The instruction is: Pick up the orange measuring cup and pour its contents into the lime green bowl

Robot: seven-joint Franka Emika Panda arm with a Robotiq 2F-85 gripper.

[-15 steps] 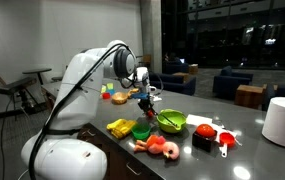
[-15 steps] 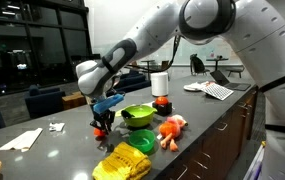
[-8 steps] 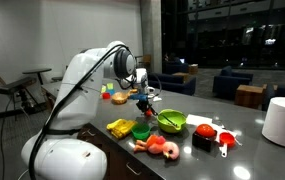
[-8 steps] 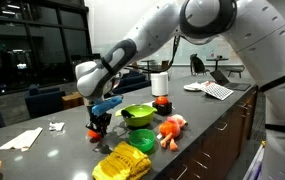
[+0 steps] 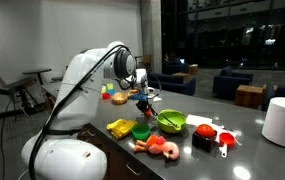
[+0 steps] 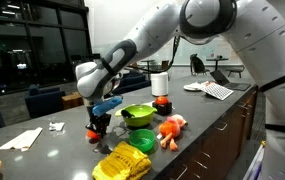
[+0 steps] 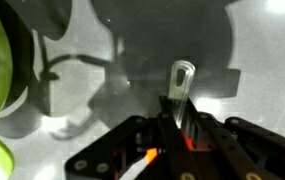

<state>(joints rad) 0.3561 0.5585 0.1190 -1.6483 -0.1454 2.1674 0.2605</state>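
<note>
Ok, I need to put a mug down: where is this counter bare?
Bare counter lies between the red measuring cup and the white roll, and between the white paper and the yellow cloth. Around the lime green bowl it is crowded by the orange toy and the end effector.

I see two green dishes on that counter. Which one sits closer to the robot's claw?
The wide, bright lime green bowl, right beside the gripper. The smaller, darker green cup sits farther off, by the orange toy.
</note>
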